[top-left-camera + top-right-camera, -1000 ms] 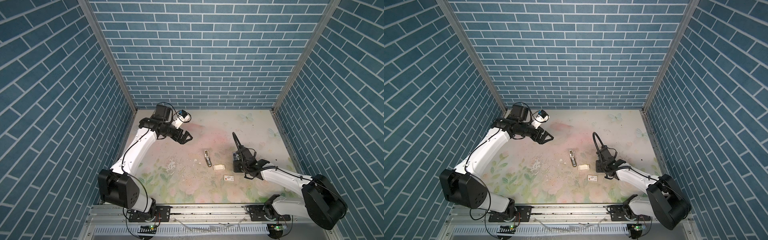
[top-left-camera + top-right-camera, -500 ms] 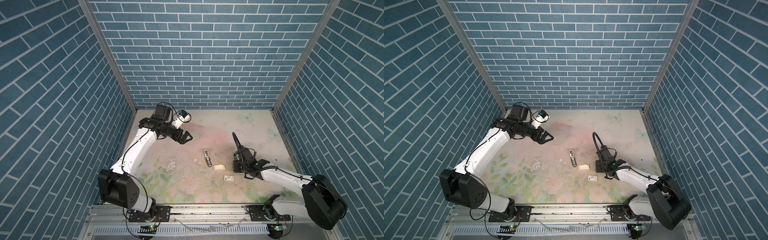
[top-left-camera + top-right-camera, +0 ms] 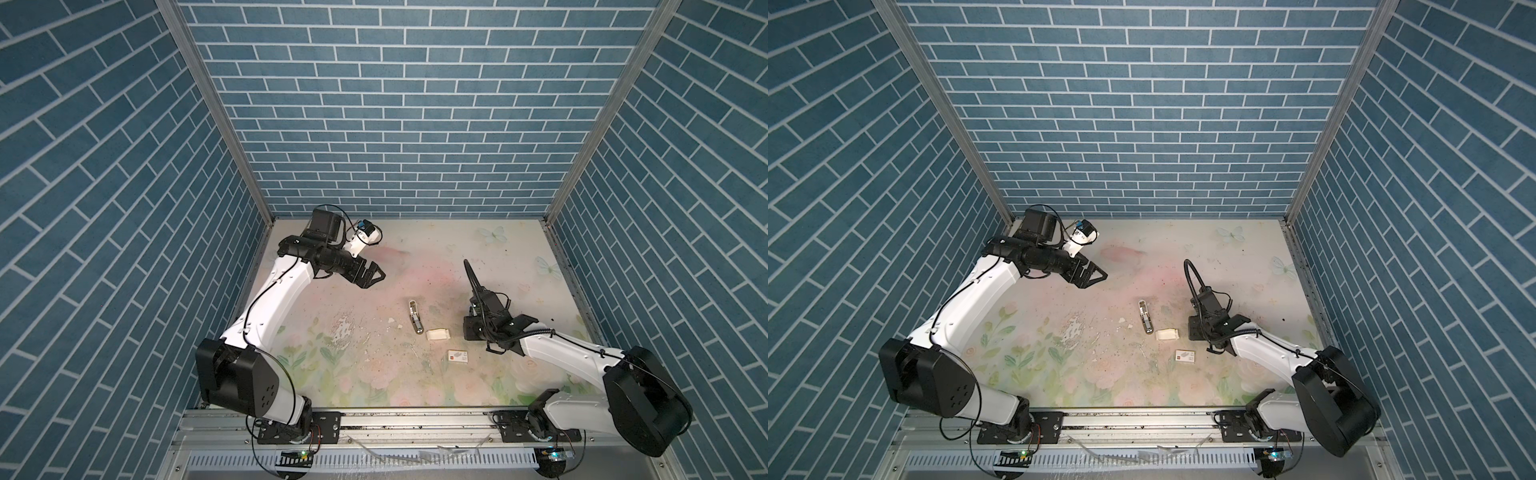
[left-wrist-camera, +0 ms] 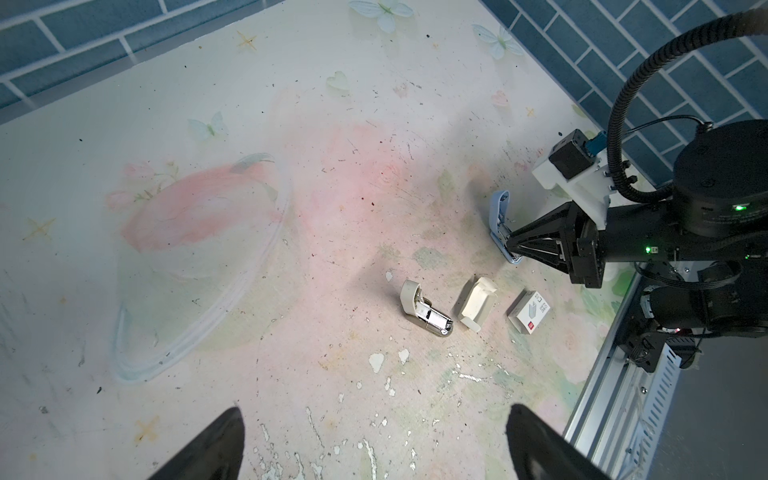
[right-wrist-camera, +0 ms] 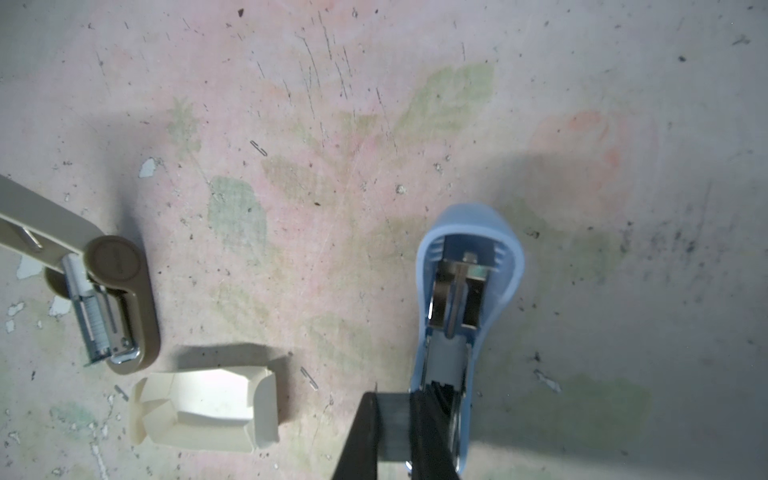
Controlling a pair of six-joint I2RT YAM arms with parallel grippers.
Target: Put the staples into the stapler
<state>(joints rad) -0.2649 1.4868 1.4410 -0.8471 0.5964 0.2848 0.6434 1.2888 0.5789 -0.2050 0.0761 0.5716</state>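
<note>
Although a full second has passed, little has visibly moved: the right arm has shifted slightly towards the back wall, the left arm holds the same pose and the small things lie where they lay. Right of centre, the right gripper (image 5: pixel 392 399) stays pressed together on the staples (image 5: pixel 392 432), a short dark-grey metal strip, poised at the near end of the hinged-open pale-blue plastic stapler (image 5: pixel 467 266). Whether the strip touches the magazine rail I cannot tell. Just to its left on the tabletop (image 3: pixel 498 249) sit the cream cardboard tray (image 5: pixel 208 407), which looks empty, then the open beige stapler (image 5: pixel 120 299), with a white staple box (image 3: pixel 457 356) nearer. Far left, well apart, the left gripper (image 3: pixel 374 277) hangs spread wide and empty. Such a small shift suggests careful lining-up, and the insertion is not yet done.
</note>
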